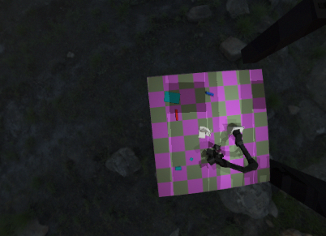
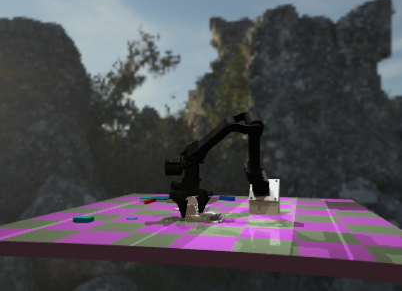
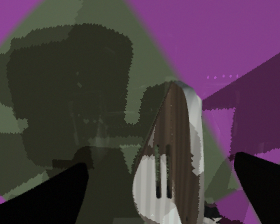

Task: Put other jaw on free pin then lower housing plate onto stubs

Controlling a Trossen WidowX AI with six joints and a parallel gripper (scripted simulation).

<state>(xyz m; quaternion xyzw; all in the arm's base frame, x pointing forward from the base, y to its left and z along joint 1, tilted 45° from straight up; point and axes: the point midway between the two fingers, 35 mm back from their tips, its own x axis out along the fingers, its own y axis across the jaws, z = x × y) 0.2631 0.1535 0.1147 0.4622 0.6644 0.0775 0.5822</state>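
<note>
My gripper (image 1: 209,156) (image 2: 193,213) (image 3: 161,167) is open and low over the table, one finger on each side of a tapered pale jaw (image 3: 180,145). The jaw has two dark slots, and bare floor shows between it and each finger. Its lower end is cut off by the wrist view's edge. A pale piece also shows between the fingers in the exterior view. White parts (image 1: 202,134) lie beside the gripper in the top view, and low pale parts (image 2: 211,217) lie right of the fingers in the exterior view. Pins, teeth and housing plate cannot be told apart.
A teal slab (image 1: 172,97), a red bar (image 1: 177,115) (image 2: 149,201) and a blue piece (image 1: 209,93) (image 2: 227,198) lie farther off. Two small teal pieces, one a block (image 1: 178,168) (image 2: 83,219), lie left of the gripper. A white plate (image 2: 273,189) stands at the arm's base.
</note>
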